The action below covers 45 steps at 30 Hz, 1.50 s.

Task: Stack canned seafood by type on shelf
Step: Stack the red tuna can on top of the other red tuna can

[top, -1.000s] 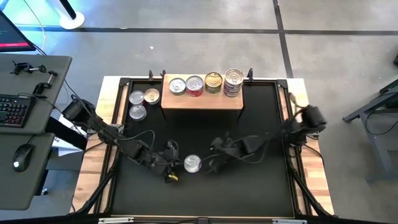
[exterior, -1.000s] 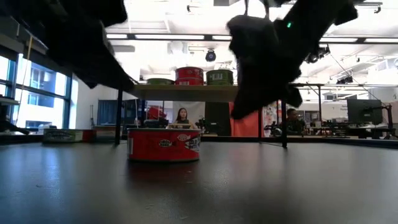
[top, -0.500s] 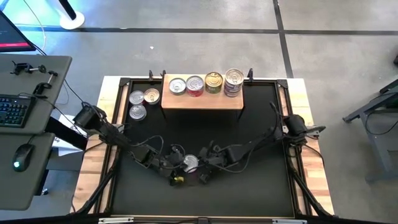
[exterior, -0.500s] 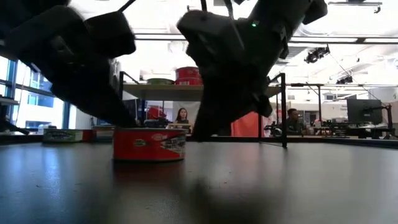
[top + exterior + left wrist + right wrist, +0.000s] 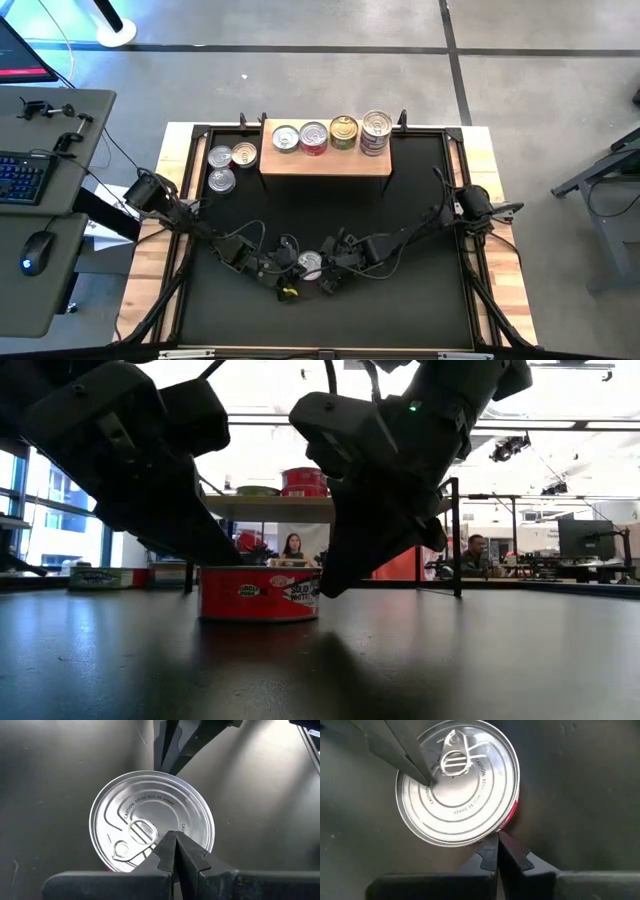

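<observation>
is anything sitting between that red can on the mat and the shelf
Nothing visible does. The red can sits on the black mat between the shut left gripper and shut right gripper. The mat between it and the shelf is bare; only cables lie off to the sides.

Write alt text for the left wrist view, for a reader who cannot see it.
A round silver-lidded can with a pull tab lies flat on the black mat, seen from straight above. The left gripper, fingers shut together, points at the lid's near edge, while the right gripper reaches the can's far rim from the opposite side.
</observation>
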Available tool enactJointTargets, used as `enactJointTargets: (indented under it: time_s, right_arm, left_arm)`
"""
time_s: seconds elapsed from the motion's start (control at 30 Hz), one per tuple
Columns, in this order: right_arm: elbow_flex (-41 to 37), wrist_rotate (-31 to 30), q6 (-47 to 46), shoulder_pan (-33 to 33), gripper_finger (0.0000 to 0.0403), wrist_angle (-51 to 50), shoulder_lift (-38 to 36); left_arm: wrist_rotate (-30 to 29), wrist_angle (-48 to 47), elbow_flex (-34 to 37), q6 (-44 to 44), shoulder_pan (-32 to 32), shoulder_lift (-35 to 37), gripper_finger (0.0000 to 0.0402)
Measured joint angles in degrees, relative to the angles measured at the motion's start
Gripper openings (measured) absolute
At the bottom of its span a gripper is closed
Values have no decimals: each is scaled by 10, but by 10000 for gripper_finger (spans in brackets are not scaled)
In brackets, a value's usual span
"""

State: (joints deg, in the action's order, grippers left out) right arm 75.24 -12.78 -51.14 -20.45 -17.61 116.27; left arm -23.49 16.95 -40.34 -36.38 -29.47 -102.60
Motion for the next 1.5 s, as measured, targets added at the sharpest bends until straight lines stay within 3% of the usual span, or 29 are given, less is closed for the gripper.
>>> enactJointTargets:
  time_s: [0.23,0.47,0.73,0.9,1.03,1.27,1.4,1.5]
  right_arm:
    - [15,2,7,-12,0,-6,0]
    - [79,14,41,-32,0,-33,-4]
    - [137,-12,98,-33,0,-21,-7]
    - [164,-10,141,-26,0,-38,-6]
    - [210,-4,216,-21,0,-72,-6]
    - [302,33,430,-7,11,-151,-6]
    - [344,62,544,6,66,-213,-4]
    - [351,110,562,16,130,-240,1]
  left_arm:
    - [5,7,1,5,0,-4,0]
    - [3,32,2,40,1,13,0]
    - [17,14,2,38,-1,28,0]
    - [40,-18,3,34,-9,38,0]
    - [38,-142,3,12,-20,93,0]
    - [-81,-380,3,-99,-73,242,0]
    - [-181,-426,2,-204,-116,285,0]
    - [-233,-423,2,-289,-131,287,0]
